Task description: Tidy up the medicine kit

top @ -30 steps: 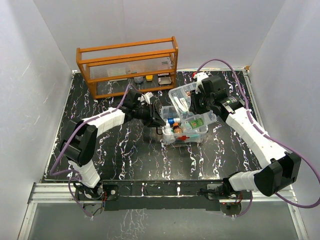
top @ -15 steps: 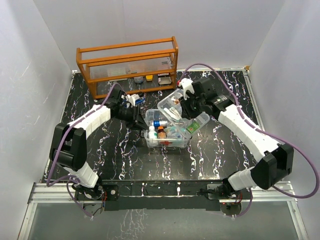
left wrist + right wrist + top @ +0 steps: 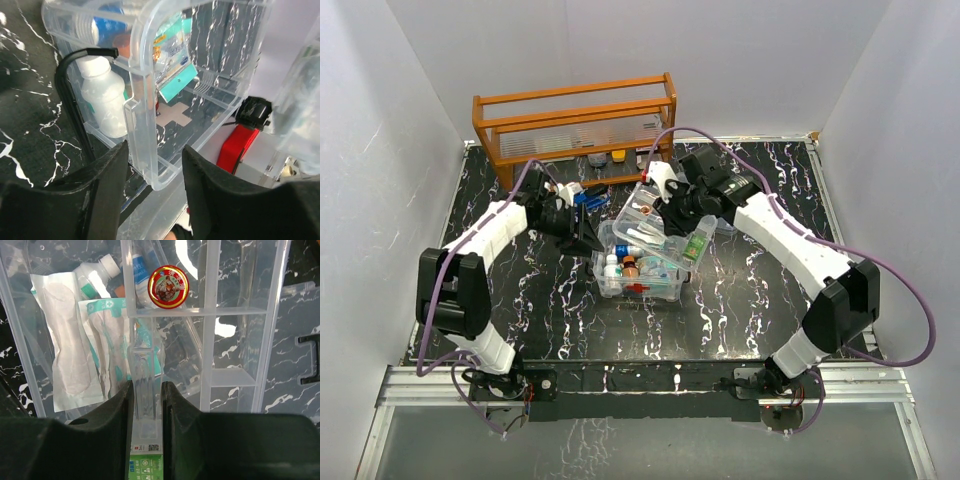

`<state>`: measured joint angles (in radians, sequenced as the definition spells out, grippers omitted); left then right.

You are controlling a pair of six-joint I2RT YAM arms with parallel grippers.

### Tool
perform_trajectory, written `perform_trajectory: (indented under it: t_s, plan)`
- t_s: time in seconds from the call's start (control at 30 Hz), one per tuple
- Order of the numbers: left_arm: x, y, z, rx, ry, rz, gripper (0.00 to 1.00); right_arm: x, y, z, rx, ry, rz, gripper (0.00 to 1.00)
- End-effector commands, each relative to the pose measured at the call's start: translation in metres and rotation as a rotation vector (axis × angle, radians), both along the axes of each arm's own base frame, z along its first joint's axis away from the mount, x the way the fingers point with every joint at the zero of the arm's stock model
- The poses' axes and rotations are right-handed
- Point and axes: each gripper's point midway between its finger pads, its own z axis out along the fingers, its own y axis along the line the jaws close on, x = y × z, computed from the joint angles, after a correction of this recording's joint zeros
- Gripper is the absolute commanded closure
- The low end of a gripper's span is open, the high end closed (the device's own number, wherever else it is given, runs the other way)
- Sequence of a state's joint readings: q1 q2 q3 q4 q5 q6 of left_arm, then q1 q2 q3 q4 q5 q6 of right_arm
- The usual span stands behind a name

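The medicine kit (image 3: 650, 285) is a clear box with a red cross on its front, standing mid-table. Its end wall (image 3: 142, 100) stands between the fingers of my left gripper (image 3: 588, 238) (image 3: 154, 160), which is open with a gap on each side. A white bottle (image 3: 105, 100) shows inside. My right gripper (image 3: 672, 208) (image 3: 146, 390) is shut on a tab of the clear divided tray insert (image 3: 655, 212) (image 3: 210, 340), tilted above the box. A red round tin (image 3: 168, 286) lies in the tray. White pouches (image 3: 65, 350) lie in the tray.
An orange wooden rack (image 3: 575, 125) stands at the back left, with small items (image 3: 610, 158) on its lower shelf. A green packet (image 3: 697, 245) (image 3: 146, 467) sits by the box's right end. A dark handle (image 3: 75, 100) curves beside the box's end wall. White walls enclose the table.
The box and both grippers have shifted left across the table. My left jaws have widened off the box wall. The right gripper still holds the tray.
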<state>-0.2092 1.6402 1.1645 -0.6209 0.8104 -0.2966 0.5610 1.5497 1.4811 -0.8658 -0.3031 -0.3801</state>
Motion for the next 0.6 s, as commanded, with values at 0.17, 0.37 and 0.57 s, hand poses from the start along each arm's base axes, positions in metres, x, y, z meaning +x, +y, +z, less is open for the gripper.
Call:
perform_trajectory:
  t_s: [0.17,0.37,0.57]
  plan:
    - [0.036,0.054,0.078,0.019,-0.211,0.251,0.41,0.018,0.024,0.023,0.011,-0.1,0.199,1.0]
    - [0.044,0.085,0.081,0.113,-0.254,0.38,0.38,0.02,0.036,0.014,-0.01,-0.055,0.272,1.0]
    - [0.04,0.085,0.069,0.113,-0.228,0.39,0.36,0.016,0.052,-0.007,-0.037,0.004,0.333,1.0]
